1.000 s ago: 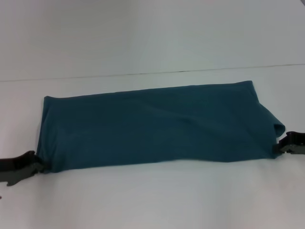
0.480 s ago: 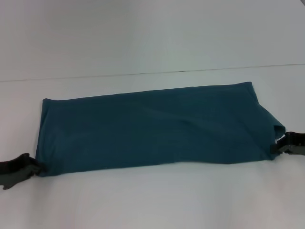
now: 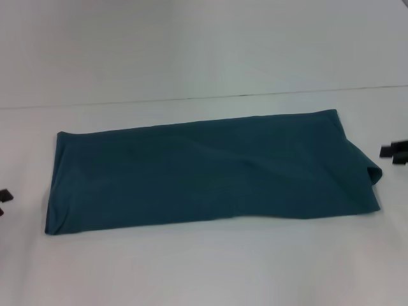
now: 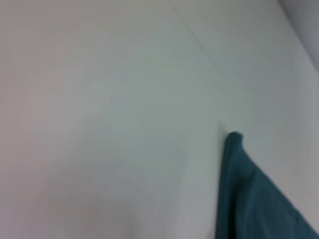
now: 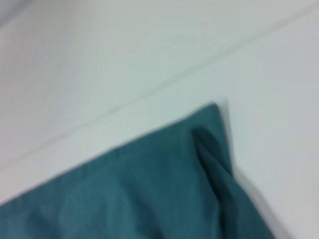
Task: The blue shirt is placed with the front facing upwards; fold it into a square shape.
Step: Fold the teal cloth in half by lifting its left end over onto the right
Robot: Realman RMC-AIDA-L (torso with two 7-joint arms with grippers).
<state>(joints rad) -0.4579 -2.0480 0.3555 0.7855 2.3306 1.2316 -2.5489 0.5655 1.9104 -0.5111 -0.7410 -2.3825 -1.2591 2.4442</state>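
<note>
Left gripper point(image 3: 4, 194): only a dark sliver shows at the left edge of the head view, apart from the cloth and touching nothing. It is slightly open and opening.

Right gripper point(image 3: 395, 152): a small dark part at the right edge of the head view, beside the cloth's right end but clear of it, holding nothing. It is likewise slightly open and opening.

The blue shirt point(image 3: 204, 172): lies flat on the white table point(image 3: 204, 268) as a long, narrow band running left to right, already folded lengthwise. No lettering or neckline shows on the upper face. The left end is fairly straight; the right end carries a loose rolled lip near the far corner, seen also in the right wrist view point(image 5: 214, 149). The left wrist view catches one corner of the cloth point(image 4: 239, 164) against bare table.

Handling, as judged: soft, light, limp fabric with no stiffness; it will drape and sag when lifted, and layers may slide apart unless all are pinched together.

Hold points, as judged: the two corners of one short end, pinched through every layer, to carry that end across toward the other and shorten the band to a square. The rolled lip at the right may want smoothing.
</note>
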